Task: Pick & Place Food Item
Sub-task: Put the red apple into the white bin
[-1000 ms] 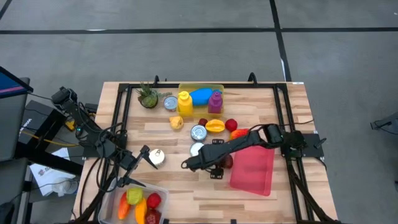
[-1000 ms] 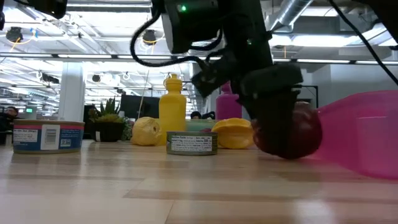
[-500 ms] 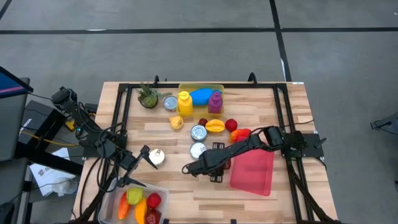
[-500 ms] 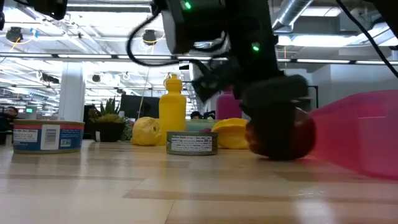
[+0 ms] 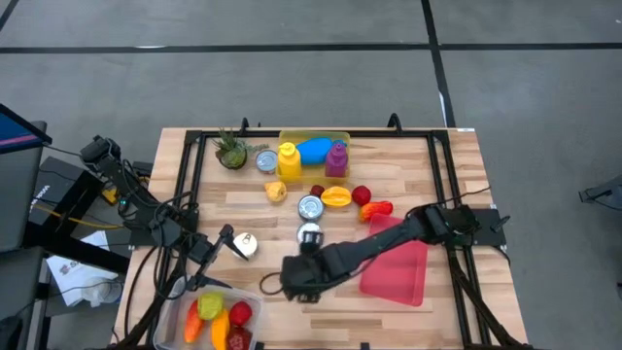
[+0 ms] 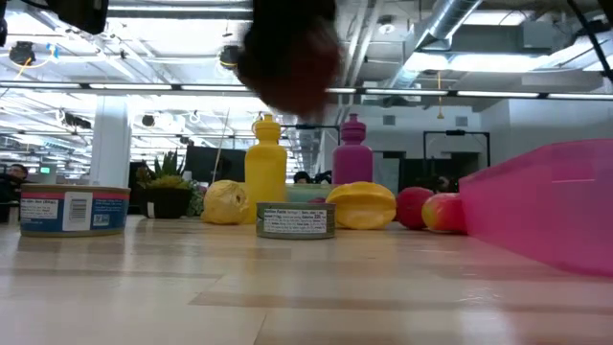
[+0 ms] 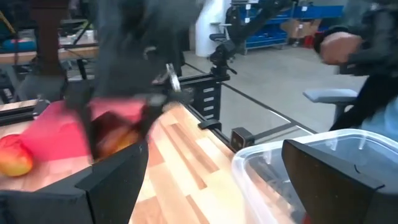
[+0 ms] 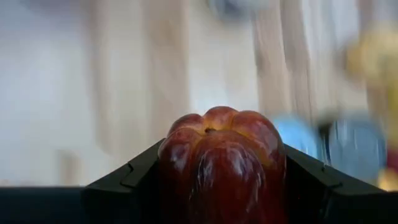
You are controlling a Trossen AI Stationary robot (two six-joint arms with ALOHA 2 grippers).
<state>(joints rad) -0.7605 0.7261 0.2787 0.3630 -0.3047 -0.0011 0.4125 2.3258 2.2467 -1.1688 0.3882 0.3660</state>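
Dark-red, glossy, lobed toy fruit point(image 8: 221, 165) sits pinched between the right gripper point(image 5: 297, 275) jaws, carried low in the high view's centre, off the wooden table point(image 5: 447, 297). The clear plastic bin point(image 5: 181, 307) lies at lower left, near the left gripper point(image 5: 225, 240), jaws spread. Risks, as judged: the rounded fruit may slip from the pinch in transit, or the arms may crowd each other over the bin.

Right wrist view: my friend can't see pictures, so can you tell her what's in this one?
A shiny dark red apple, its stem dimple facing up, sits squeezed between the two dark fingers of the right gripper and fills the middle of the picture. Behind it, pale wooden table boards and some blue and yellow shapes are too blurred to name.
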